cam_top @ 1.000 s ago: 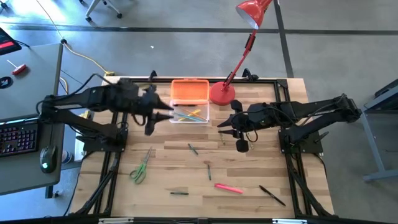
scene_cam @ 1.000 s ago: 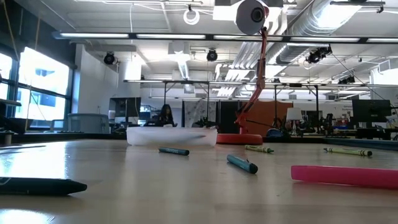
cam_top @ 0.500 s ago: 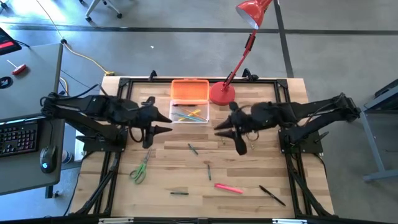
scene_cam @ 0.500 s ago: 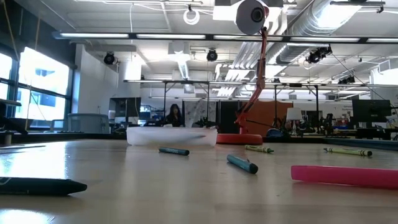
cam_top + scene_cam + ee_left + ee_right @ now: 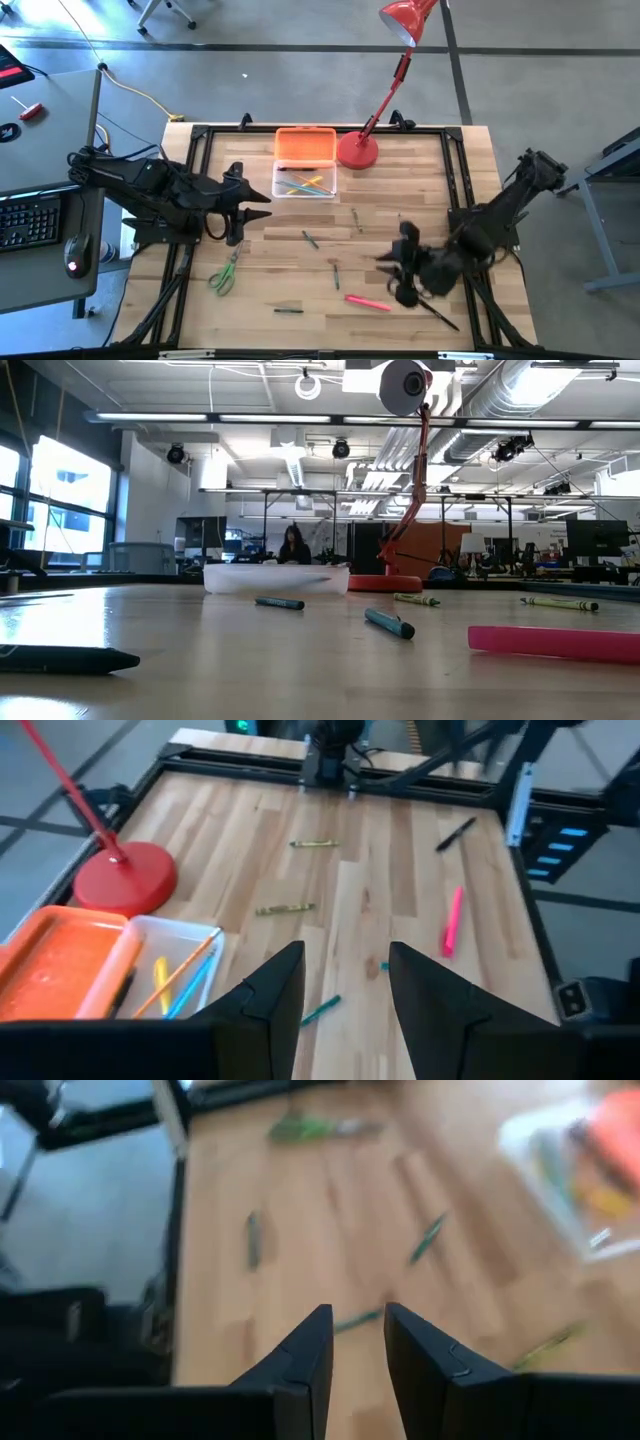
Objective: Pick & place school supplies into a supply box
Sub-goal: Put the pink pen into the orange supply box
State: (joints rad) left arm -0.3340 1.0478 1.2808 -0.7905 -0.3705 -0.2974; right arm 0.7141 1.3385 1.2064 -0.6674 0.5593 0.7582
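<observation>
Now, supply box (image 5: 304, 173): upper centre of the high view, lid open, some supplies inside.
Pink marker (image 5: 368, 302): lower centre; light, stiff, slippery; pinch mid-barrel.
Right gripper (image 5: 388, 272): high over the table, fingers slightly parted, empty.
Left gripper (image 5: 258, 205): centre-left, fingers spread, empty.

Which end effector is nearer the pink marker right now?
The right one. The right end effector hangs high over the table, closer to the pink marker near the table's front edge, while the left end effector sits far off, beside the supply box at the back.
</observation>
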